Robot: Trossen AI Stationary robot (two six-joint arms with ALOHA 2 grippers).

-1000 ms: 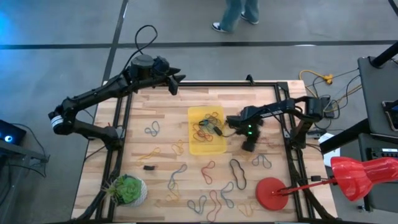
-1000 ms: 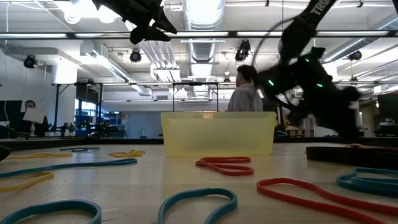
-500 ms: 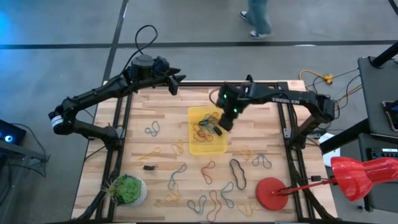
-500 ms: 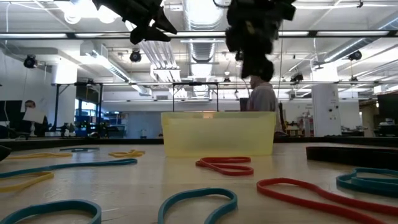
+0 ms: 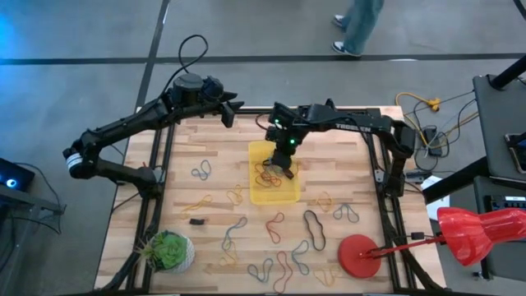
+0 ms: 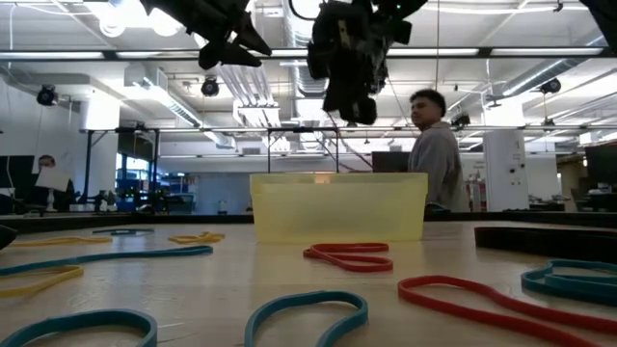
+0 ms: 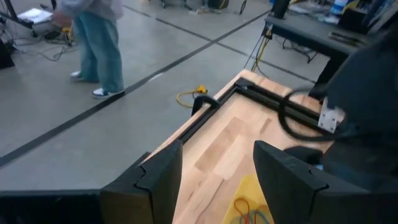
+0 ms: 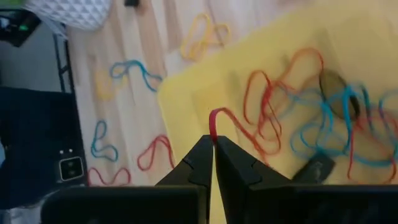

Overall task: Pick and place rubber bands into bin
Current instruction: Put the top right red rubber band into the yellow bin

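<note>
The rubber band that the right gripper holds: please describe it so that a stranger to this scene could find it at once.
Start at the yellow bin in the middle of the wooden table. The right gripper hangs above it, fingers shut on a thin red rubber band. Unlike the other bands, which lie in the bin or on the table, this one is pinched between the fingertips.

In the high view the bin point(image 5: 274, 193) lies at the middle of the bench point(image 5: 345, 152), with several rubber bands point(image 5: 267, 173) inside it. The right end effector point(image 5: 284, 162) hangs over the upper part of the bin. The left end effector point(image 5: 233, 111) is above the bench's upper-left edge. More bands lie below the bin, toward the lower frame. A person point(image 5: 358, 25) stands at the top right.
</note>
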